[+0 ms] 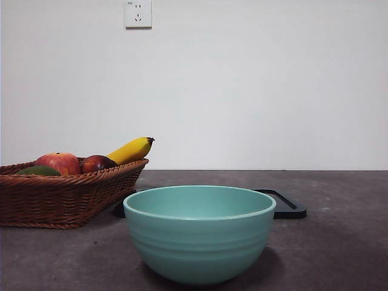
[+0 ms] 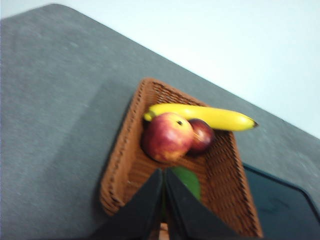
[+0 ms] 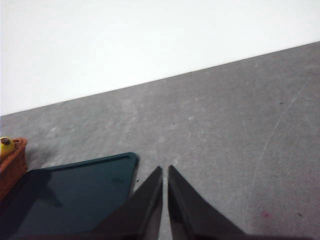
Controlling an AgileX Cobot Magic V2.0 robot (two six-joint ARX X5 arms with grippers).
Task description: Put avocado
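Jaws of the left gripper [image 2: 164, 200] are pressed together, tips nearly touching, and hold nothing. They hang short of the near end of the wicker basket [image 2: 120, 165], pointing forward toward the avocado [image 2: 189, 181], of which a large part shows past the jaw tips. Jaws of the right gripper [image 3: 165, 192] are likewise closed and empty; that arm waits above bare table beside the dark tray [image 3: 75, 192].

Avocado position: inside the basket, at the end opposite the banana [image 2: 205, 116], lying low against the basket floor. The red-yellow apple [image 2: 167, 136] sits just beyond it, with the dark red fruit [image 2: 202, 135] touching the apple. In the front view the avocado [image 1: 37, 171] shows only as a green sliver above the basket rim, next to the apple.

Step in hand: approach. No grasp has been made; the fruit is untouched.

Next move, as judged: the left jaws must spread wider than the avocado before descending, then close on its sides. Clearance is limited by the apple and by the basket wall. The teal bowl [image 1: 200, 233] stands empty in front and is the probable destination, though the task does not state it.
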